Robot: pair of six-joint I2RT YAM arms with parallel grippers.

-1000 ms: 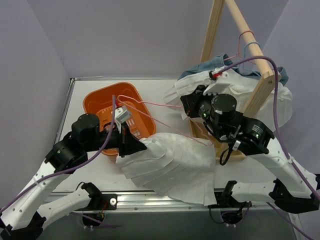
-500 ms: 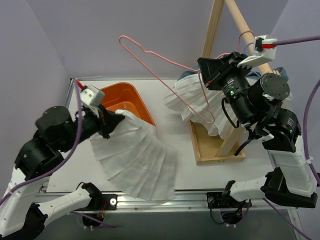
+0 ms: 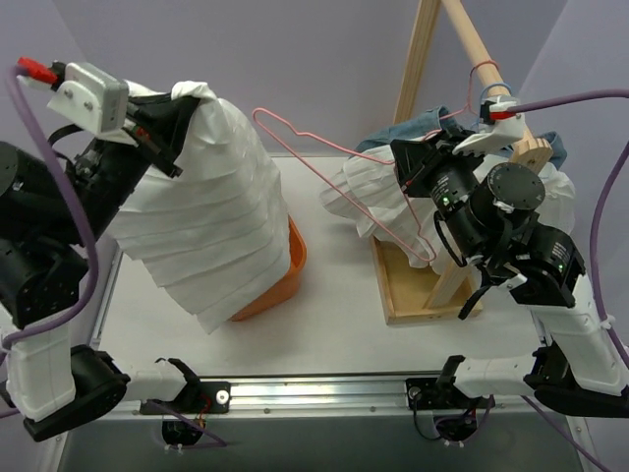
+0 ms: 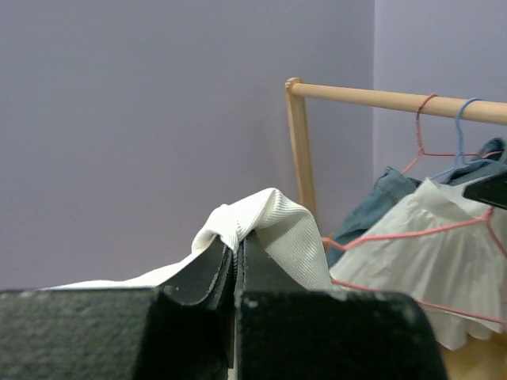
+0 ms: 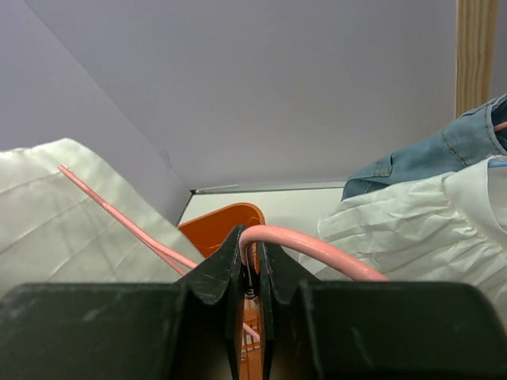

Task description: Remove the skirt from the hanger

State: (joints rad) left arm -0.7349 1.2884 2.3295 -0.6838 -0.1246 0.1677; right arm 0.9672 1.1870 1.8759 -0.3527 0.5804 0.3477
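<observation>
The white pleated skirt hangs free of the hanger from my left gripper, which is raised high at the left and shut on its waistband. In the left wrist view the ribbed waistband is pinched in the left gripper. The bare pink wire hanger is held in the air at centre by my right gripper, which is shut on it. In the right wrist view the right gripper clamps the hanger's wire, with the skirt at the left.
An orange basket stands under the hanging skirt, mostly hidden by it. A wooden rack at the right carries another white skirt on a blue hanger and a denim garment. Its base rests on the table.
My left arm has lifted the skirt up and to the left, off the hanger. My right arm has raised the now bare hanger towards the rack.
</observation>
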